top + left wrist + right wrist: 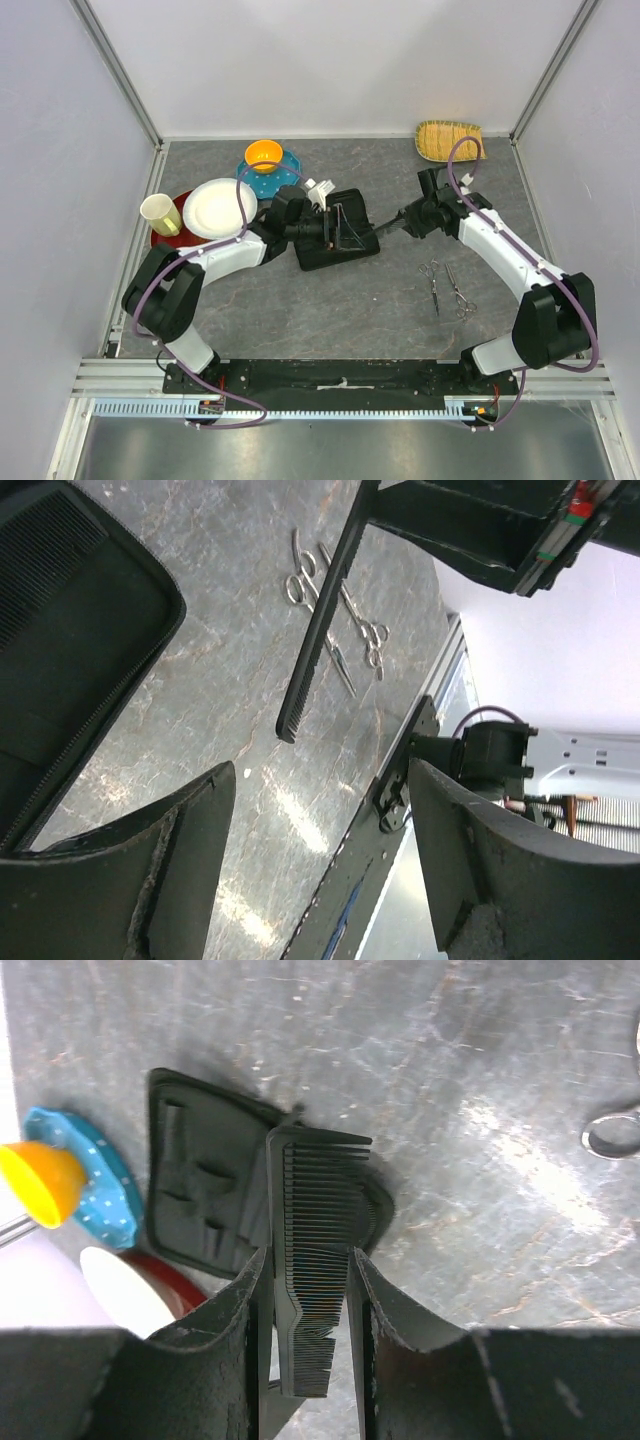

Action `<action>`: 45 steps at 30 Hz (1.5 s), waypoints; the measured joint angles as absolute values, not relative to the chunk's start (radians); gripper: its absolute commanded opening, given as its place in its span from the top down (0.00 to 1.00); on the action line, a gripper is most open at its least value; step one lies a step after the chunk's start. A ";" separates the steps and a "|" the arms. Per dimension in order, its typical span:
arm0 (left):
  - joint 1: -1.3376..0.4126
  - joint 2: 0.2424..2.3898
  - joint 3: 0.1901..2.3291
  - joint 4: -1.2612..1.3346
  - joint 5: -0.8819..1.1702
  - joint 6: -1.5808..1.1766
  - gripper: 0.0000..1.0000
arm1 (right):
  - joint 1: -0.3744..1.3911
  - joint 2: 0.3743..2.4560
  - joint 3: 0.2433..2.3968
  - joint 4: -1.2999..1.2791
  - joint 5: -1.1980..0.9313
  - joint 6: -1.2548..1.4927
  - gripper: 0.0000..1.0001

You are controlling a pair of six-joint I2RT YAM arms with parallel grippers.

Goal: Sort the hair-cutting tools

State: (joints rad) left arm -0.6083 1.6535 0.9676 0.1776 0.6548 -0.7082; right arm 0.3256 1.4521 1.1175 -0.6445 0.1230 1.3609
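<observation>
Centrally, open black rectangular zip case (335, 250) flat on the grey stone-patterned worktop (300, 320). Left tool (322, 770) poised over the case, fingers spread wide, nothing between them. Right tool (308, 1260) closed narrow on the slim black plastic comb toothed along its whole length, one end projecting beyond the fingertips, held off the worktop close to the case. Ribbed black elastic band inside the case, visible at the edge of the left wrist view. Small silver metal scissors (432, 283) and matching second scissors (460, 292) side by side on bare worktop, well apart from the case, on the right arm's side. Far left: white round plate (220, 207) overlapping a red plate (182, 200), pale yellow cup (160, 213) on the red plate, orange bowl (264, 153) inside a blue dotted bowl (280, 175). Far right corner: woven yellow basket (448, 140) against the back wall.
</observation>
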 measured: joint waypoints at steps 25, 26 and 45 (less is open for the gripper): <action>-0.631 1.603 0.967 0.286 0.498 -0.799 0.98 | 0.328 1.494 1.228 -0.598 -0.036 1.368 0.44; -0.631 1.603 0.975 0.273 0.497 -0.798 0.98 | 0.326 1.496 1.228 -0.596 -0.039 1.365 0.38; -0.347 1.617 1.249 -0.221 0.827 -0.605 0.98 | 0.202 1.551 1.262 -0.333 -0.445 0.889 0.02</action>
